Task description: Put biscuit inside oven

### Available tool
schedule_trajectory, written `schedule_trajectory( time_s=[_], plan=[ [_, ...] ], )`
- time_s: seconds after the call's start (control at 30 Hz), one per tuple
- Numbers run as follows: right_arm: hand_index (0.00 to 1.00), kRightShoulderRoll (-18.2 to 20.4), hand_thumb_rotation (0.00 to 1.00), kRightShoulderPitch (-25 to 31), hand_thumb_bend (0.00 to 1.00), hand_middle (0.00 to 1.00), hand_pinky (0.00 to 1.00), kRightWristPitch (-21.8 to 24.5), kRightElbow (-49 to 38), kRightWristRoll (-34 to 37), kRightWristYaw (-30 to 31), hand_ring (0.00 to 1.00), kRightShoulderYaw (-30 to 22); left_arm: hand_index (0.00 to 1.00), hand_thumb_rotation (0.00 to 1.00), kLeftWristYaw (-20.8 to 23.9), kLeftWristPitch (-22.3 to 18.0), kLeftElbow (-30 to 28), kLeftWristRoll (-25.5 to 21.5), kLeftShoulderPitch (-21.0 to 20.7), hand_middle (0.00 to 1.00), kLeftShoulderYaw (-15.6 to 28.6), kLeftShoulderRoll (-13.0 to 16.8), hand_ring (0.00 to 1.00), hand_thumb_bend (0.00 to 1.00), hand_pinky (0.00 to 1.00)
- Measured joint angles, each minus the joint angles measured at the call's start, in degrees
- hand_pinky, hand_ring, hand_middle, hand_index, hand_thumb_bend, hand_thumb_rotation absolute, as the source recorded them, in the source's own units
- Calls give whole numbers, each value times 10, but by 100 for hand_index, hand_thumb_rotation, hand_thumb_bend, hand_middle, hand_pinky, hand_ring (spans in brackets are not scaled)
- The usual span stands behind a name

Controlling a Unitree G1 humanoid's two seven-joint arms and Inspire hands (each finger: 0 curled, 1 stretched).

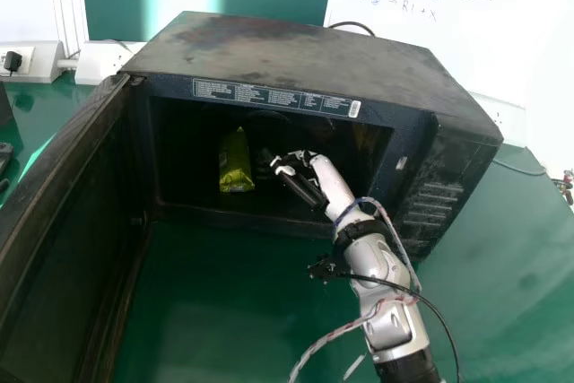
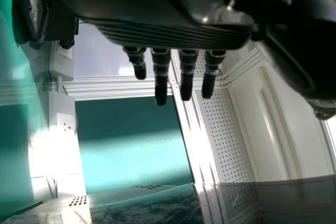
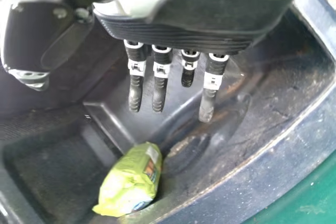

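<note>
Extending into the black, box-shaped metal oven (image 1: pixel 296 60), the released right hand (image 1: pixel 334 187) clears the shiny green plastic packet (image 1: pixel 235 163); open room separates packet and left wall. Left hand (image 2: pixel 173 32): released.

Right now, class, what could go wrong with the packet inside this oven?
The right hand, open beside the packet, might nudge it while backing out. The packet lies near the front sill, so a knock could tip it over the edge. The open door would likely hit the arm if closed too soon.
</note>
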Motion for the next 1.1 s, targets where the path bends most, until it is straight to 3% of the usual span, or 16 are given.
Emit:
schedule_trajectory(
  time_s=[0.23, 0.37, 0.47, 0.6, 0.7, 0.93, 1.1],
  plan=[
    [75, -17, 39, 30, 89, 81, 70, -14, -30, -10, 0, 80, -4, 94, 97, 0, 0, 0, -2, -1, 95, 0, 0, 87, 87, 74],
    [74, -20, 38, 52, 89, 75, 61, -14, -51, -10, 2, 73, -11, 94, 96, 0, 0, 1, -2, -2, 95, 0, 0, 87, 88, 73],
    [74, -22, 37, 71, 89, 66, 49, -14, -73, -6, 9, 63, -23, 94, 96, 0, 0, 2, -1, -2, 95, 0, 0, 88, 87, 74],
    [75, -30, 37, 91, 87, 74, 56, -18, -101, 0, 14, 71, -35, 94, 97, 3, 0, 2, 9, -3, 95, 0, 0, 87, 87, 71],
    [75, -39, 38, 111, 87, 74, 54, -20, -125, 2, 19, 69, -46, 94, 96, 4, 0, 3, 9, -5, 95, 0, 0, 87, 88, 71],
    [76, -42, 38, 143, 87, 76, 62, -21, -160, 19, 34, 74, -65, 94, 98, 6, 0, 3, 9, -11, 94, 0, 0, 87, 86, 72],
    [76, -56, 39, 165, 87, 73, 57, -49, -175, 23, 38, 70, -72, 94, 98, 7, 0, 5, 11, -12, 94, 0, 0, 87, 85, 71]
  ],
)
